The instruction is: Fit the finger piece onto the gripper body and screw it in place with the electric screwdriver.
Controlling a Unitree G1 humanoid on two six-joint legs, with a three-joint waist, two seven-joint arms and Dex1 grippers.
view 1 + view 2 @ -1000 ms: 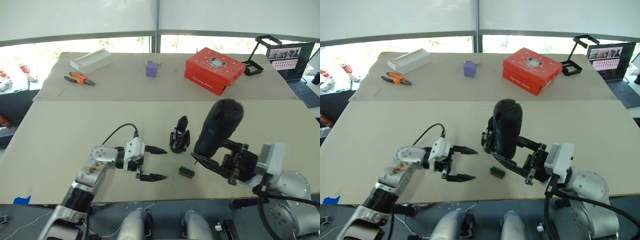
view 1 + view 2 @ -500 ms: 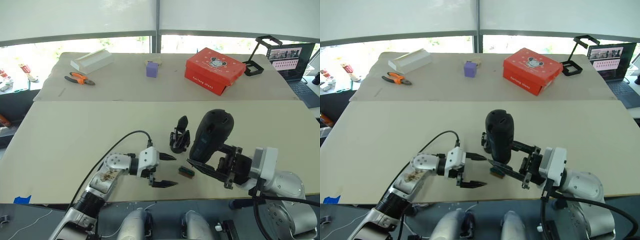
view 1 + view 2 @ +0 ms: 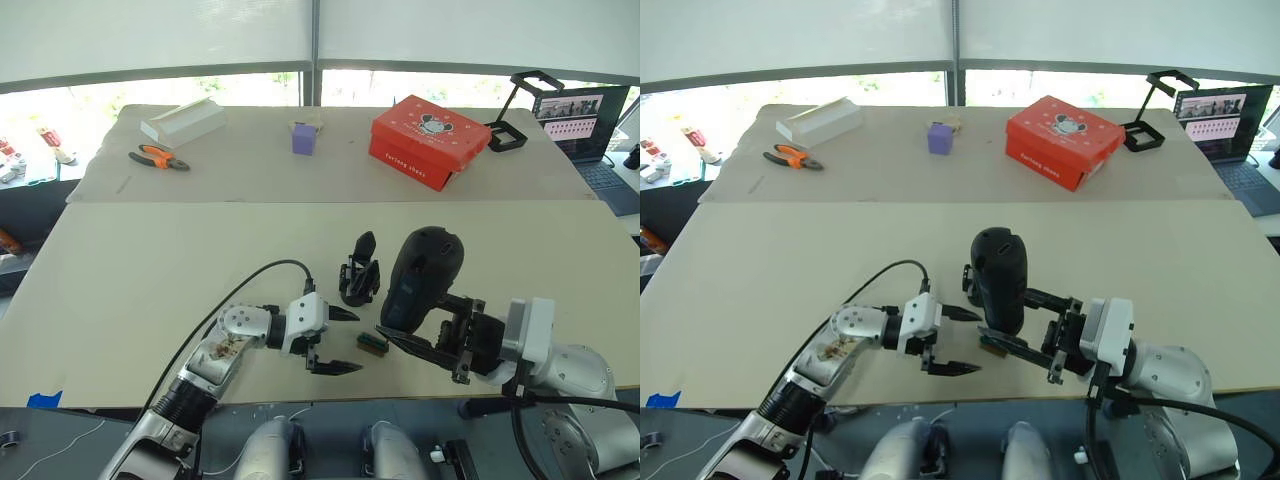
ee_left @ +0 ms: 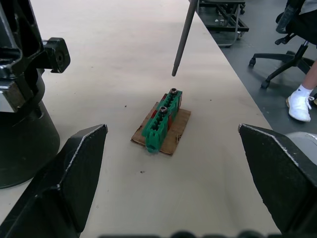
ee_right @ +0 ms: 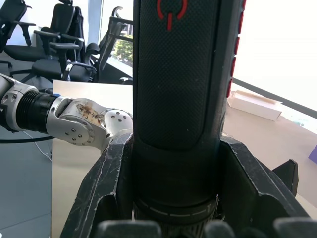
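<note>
The electric screwdriver (image 3: 424,277), black with red markings (image 5: 177,94), is held nearly upright with my right gripper (image 3: 396,322) shut on its lower end. Its thin bit (image 4: 181,39) points down and ends just above the table, close to a small green-and-brown block (image 4: 162,121). The gripper body (image 3: 358,272) stands on the table just left of the screwdriver. My left gripper (image 3: 343,340) is open, low over the table, aimed at the block (image 3: 373,343), with the gripper body (image 4: 20,104) close beside one finger. The finger piece is on the gripper body.
At the back of the table lie a red box (image 3: 428,140), a purple block (image 3: 305,137), orange pliers (image 3: 158,157), a white box (image 3: 182,120) and a black stand (image 3: 515,120). A laptop (image 3: 590,118) sits far right. The table's front edge runs just in front of both grippers.
My left gripper has reached right toward the green block and gripper body. My right gripper has lowered the screwdriver and brought it slightly left, closer to the block.
</note>
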